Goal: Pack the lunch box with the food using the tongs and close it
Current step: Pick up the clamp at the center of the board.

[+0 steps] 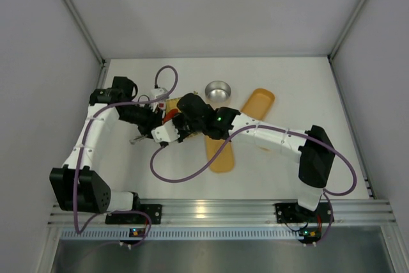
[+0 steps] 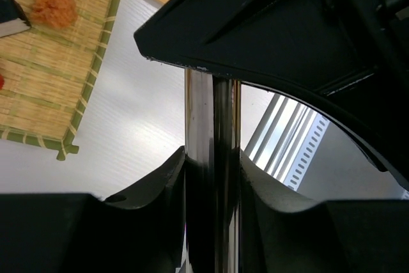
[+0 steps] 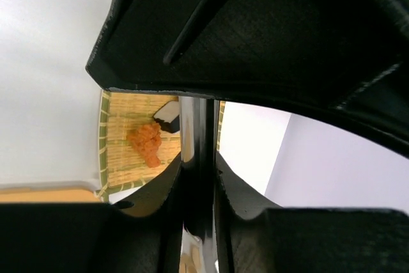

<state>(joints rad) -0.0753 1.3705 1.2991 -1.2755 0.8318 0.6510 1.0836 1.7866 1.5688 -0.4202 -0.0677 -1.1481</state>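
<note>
Tongs (image 2: 204,113): held at once by both arms, above the left half of the table (image 1: 300,81). Left gripper (image 2: 212,158) is clamped on the two metal arms, pressed flat together. Right gripper (image 3: 199,158) is likewise closed on the strip. In both wrist views the tongs' long axis runs straight out between the fingers. The top view hides most of their length under the crossed wrists.

Food: an orange crumbed piece (image 2: 54,1) and a black-and-white piece (image 3: 167,114) lie on the woven mat (image 2: 45,81), just left of the strip in the right wrist view, far off at the upper left in the left one, and well below it. Neither piece is touched.

Lunch box: two oblong orange halves lie right of the mat. The near half (image 1: 222,156) is partly under the right forearm; the far half (image 1: 259,101) lies beside the steel bowl (image 1: 217,91). Which half is the lid cannot be told. No food shows in either, nor in the bowl.

Judgement: packing is not begun. The next move needs one arm to take sole hold and tilt the tips down onto the mat. The right arm is nearer the box.
</note>
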